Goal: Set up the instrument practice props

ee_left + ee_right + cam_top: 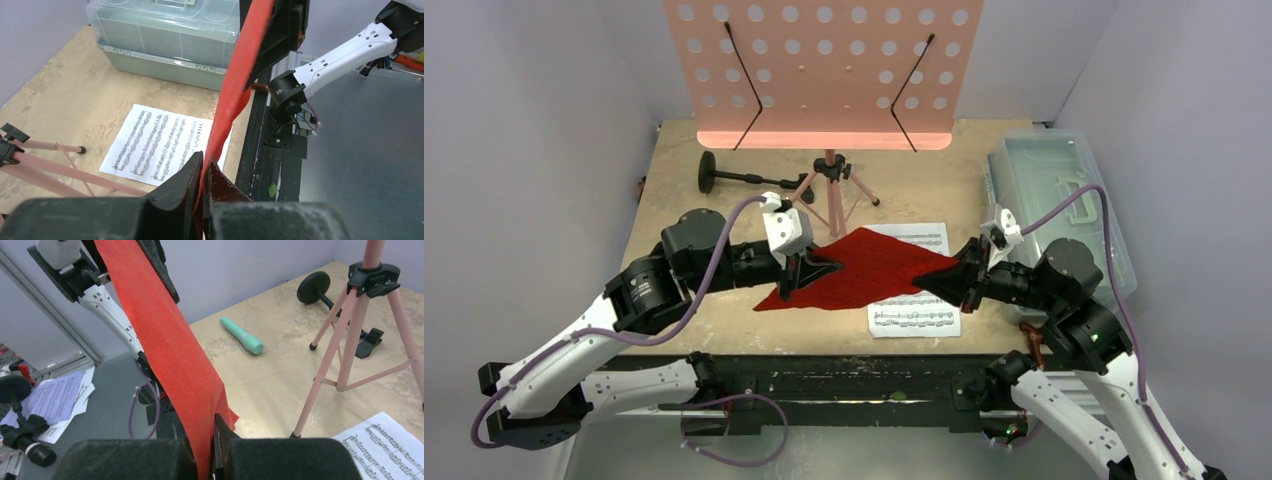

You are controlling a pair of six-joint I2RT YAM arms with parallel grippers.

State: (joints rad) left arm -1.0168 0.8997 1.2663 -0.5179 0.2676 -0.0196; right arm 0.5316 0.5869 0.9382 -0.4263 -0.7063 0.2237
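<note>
Both grippers hold one red sheet-music page [864, 270] stretched between them above the table. My left gripper [809, 272] is shut on its left edge [204, 167]. My right gripper [944, 280] is shut on its right edge [212, 435]. A white sheet-music page [914, 315] lies flat under the red page and also shows in the left wrist view [160, 142]. The pink perforated music stand [824, 70] stands on its tripod [829, 185] at the back. The small black round-base stand [724, 175] lies on its side at the back left. The teal tube [242, 335] lies on the table and is hidden in the top view.
A clear plastic lidded box [1054, 200] sits at the right of the table and shows in the left wrist view [170, 35]. The pink tripod legs [350, 340] spread close behind the held page. Loose papers [55, 400] lie off the table's near-left side.
</note>
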